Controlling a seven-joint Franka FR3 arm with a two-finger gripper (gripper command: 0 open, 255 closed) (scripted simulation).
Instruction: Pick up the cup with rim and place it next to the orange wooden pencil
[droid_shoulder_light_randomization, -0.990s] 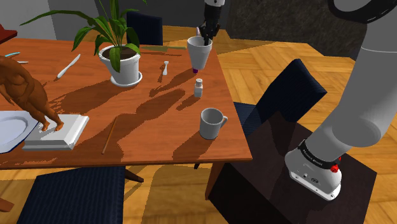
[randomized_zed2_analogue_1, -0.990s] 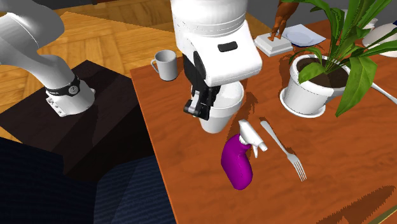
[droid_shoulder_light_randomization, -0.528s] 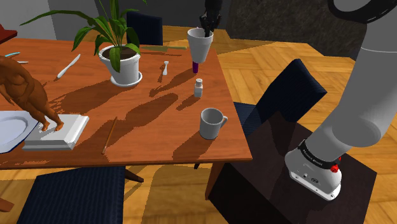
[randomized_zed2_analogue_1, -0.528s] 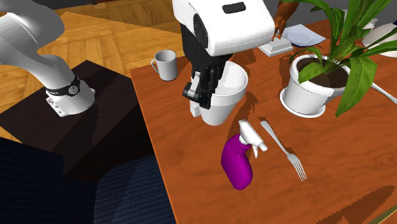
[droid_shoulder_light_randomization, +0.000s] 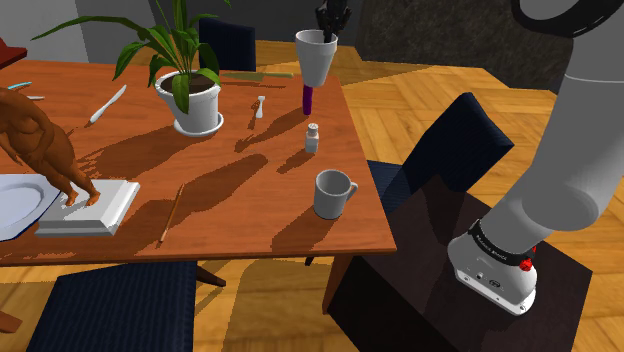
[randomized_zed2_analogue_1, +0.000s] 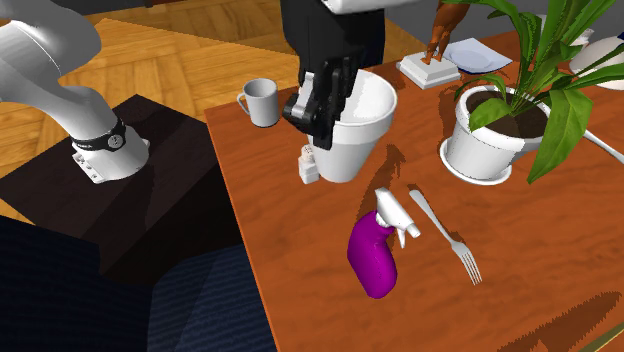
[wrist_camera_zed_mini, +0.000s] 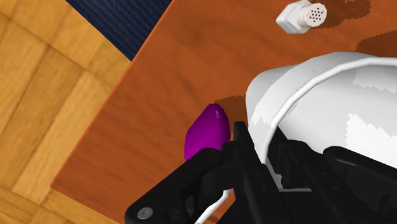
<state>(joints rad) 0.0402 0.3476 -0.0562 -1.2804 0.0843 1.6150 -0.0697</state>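
white cup (droid_shoulder_light_randomization: 316, 55) held over reddish-brown table (droid_shoulder_light_randomization: 240, 215), parquet floor (droid_shoulder_light_randomization: 430, 100) around.

Cup (droid_shoulder_light_randomization: 316, 58) in the end effector (droid_shoulder_light_randomization: 333, 20) above the tabletop (droid_shoulder_light_randomization: 230, 170); along the edge below stand spray bottle (droid_shoulder_light_randomization: 308, 98), shaker (droid_shoulder_light_randomization: 312, 137), then mug (droid_shoulder_light_randomization: 332, 193), toward the stand (droid_shoulder_light_randomization: 420, 300).

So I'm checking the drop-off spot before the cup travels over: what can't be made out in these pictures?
Spray bottle: shoulder view, mostly hidden behind the held cup.
Shaker: second exterior view, partly hidden by the cup.
Pencil: shoulder view, too thin to tell tip from end.
Brown figurine: shoulder view, cut off by the left edge.
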